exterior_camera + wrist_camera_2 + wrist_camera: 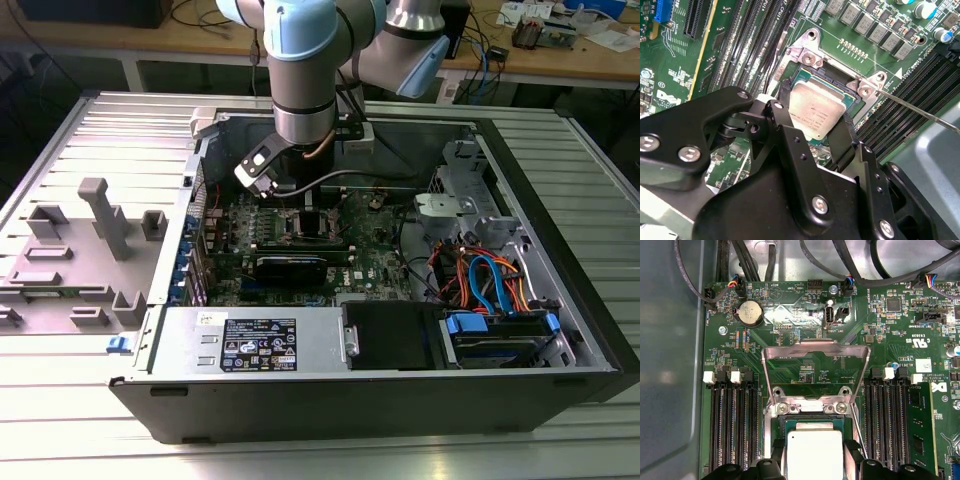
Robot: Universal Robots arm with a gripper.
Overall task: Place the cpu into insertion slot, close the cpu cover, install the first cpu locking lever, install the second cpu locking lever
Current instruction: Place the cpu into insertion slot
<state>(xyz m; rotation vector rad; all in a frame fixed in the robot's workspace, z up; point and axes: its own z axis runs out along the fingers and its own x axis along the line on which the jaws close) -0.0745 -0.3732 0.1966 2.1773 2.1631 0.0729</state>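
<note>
End effector: in the second wrist view, the end effector (815, 120) has its two black fingers (844, 137) drawn in against opposite edges of the cpu (816, 106), so the chip is gripped.
Cpu: it lies over the insertion slot (807, 59), within its silver rim. You cannot tell whether it is fully seated.
Risk, skew: if the chip is slightly rotated or tilted, it may catch on the rim and damage the contacts.
Risk, cover: the cpu cover (815, 346) stands raised just beside the fingers, so sideways drift could strike it.
First wrist view: gives you the raised cover and the flanking memory slots (732, 430).
Exterior view: gives you the arm (305, 90) reaching into the computer case (560, 330) on the counter (90, 130).
</note>
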